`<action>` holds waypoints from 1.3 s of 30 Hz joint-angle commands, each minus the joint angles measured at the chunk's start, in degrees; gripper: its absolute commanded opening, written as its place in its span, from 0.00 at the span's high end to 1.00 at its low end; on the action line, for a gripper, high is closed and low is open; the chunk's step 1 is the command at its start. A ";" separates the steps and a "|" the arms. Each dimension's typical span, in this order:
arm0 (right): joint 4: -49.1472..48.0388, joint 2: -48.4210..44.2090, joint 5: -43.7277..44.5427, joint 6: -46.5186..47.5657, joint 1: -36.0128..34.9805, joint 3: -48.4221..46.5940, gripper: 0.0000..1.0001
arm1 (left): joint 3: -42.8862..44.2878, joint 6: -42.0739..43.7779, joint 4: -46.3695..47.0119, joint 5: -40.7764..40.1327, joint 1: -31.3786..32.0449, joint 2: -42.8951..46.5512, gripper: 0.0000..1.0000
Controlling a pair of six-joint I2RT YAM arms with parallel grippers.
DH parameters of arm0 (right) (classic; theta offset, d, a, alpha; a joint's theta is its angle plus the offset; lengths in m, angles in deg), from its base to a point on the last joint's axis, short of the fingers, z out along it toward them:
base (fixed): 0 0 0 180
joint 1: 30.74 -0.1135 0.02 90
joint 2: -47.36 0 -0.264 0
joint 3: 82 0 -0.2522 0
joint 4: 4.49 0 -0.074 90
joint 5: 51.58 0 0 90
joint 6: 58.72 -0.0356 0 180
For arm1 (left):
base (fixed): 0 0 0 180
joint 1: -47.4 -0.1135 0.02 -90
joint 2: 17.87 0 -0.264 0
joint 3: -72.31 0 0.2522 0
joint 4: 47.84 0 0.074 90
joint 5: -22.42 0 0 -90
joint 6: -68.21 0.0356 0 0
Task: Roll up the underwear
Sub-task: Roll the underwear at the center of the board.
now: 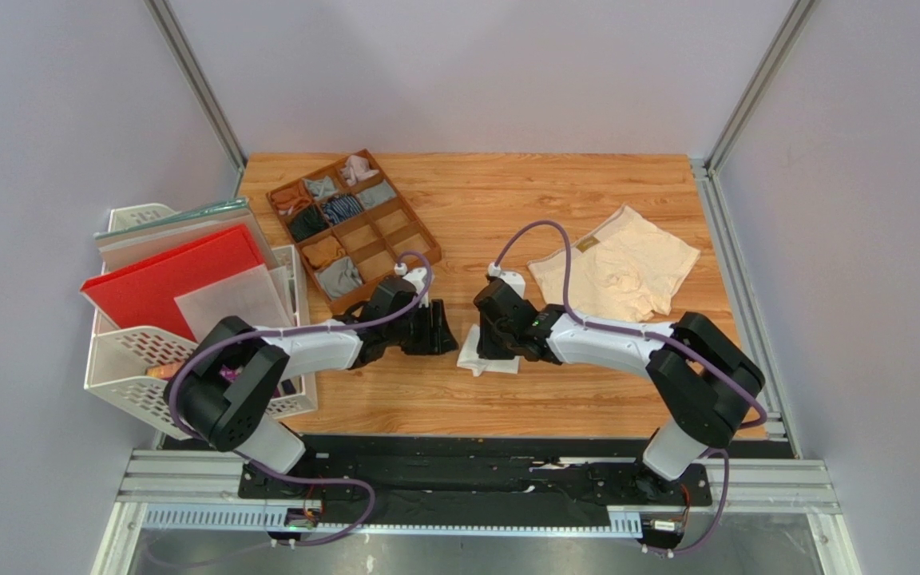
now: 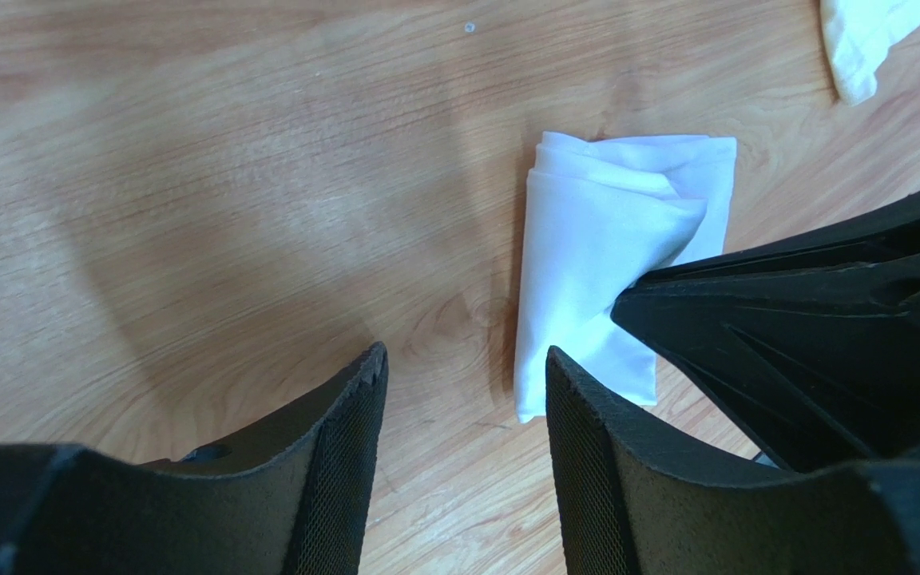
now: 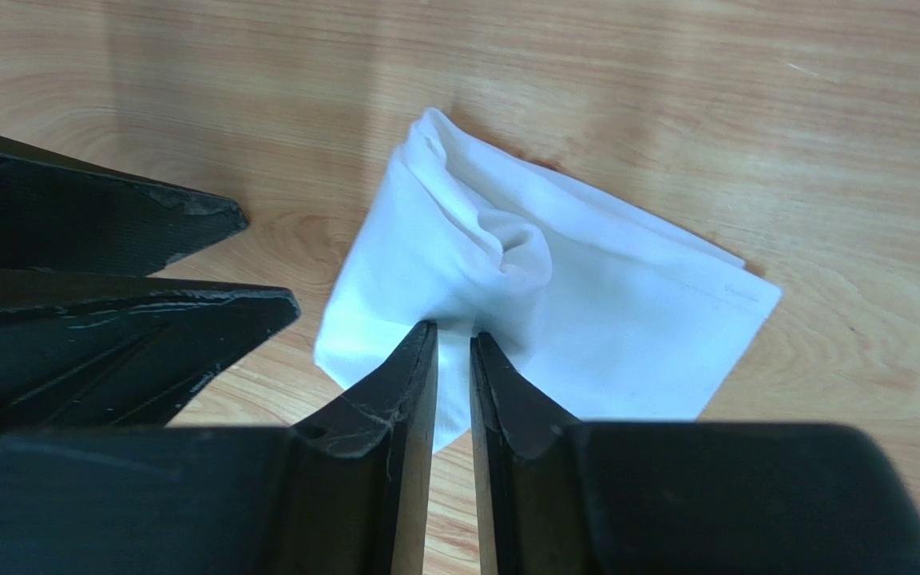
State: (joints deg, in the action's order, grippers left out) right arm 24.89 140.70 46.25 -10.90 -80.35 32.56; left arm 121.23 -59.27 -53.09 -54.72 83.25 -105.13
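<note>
The white underwear (image 1: 495, 362) lies folded into a narrow packet (image 2: 597, 240) on the wooden table, between my two grippers. My right gripper (image 3: 453, 336) is slightly open over its middle, and the cloth (image 3: 621, 300) bunches up at the fingertips. My left gripper (image 2: 465, 359) stands open just left of the packet, with only bare wood between its fingers. Its right fingertip is close to the packet's corner. In the top view the left gripper (image 1: 443, 330) and right gripper (image 1: 477, 342) nearly meet. The cream-beige underwear (image 1: 616, 266) lies flat at the back right.
A wooden divided tray (image 1: 383, 258) with several small rolled garments sits at the back left. A white basket (image 1: 129, 371) holding a red folder (image 1: 171, 282) and boards stands off the table's left edge.
</note>
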 commanded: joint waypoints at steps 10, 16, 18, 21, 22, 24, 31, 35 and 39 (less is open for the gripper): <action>-5.50 -2.11 0.52 0.16 2.05 4.04 0.80 | -0.18 -4.62 13.02 7.17 2.37 -7.30 0.47; -9.80 -2.29 -1.15 0.86 2.84 5.71 0.80 | 0.00 -5.07 14.16 7.70 3.87 -8.62 0.52; -10.87 -2.46 -2.12 1.30 2.85 5.89 0.79 | 0.35 -5.07 14.16 8.40 4.13 -9.24 0.53; -12.54 -2.98 -2.65 2.00 2.85 6.07 0.79 | 0.88 -4.89 13.81 8.85 4.57 -10.12 0.57; -12.71 -3.08 -2.65 2.18 2.85 5.89 0.79 | 0.88 -4.89 13.72 8.76 4.66 -10.21 0.59; -12.80 -3.51 -2.12 2.97 2.85 5.71 0.79 | 0.88 -4.89 13.55 8.41 4.84 -10.30 0.72; -6.92 -7.28 0.51 3.24 2.85 5.10 0.77 | 3.78 -2.26 6.70 4.46 4.84 -9.16 1.00; -4.46 -9.14 3.23 2.63 3.37 7.55 0.76 | 6.23 1.60 0.13 2.17 4.92 -7.66 1.00; -4.19 -9.49 3.85 1.31 5.30 10.19 0.77 | 12.02 5.99 -8.24 -0.11 4.84 -8.36 1.00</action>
State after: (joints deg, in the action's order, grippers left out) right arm 19.05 132.17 47.00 -8.78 -76.72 40.12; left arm 128.12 -59.86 -51.73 -50.87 87.93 -114.49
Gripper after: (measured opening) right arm 0.233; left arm 0.017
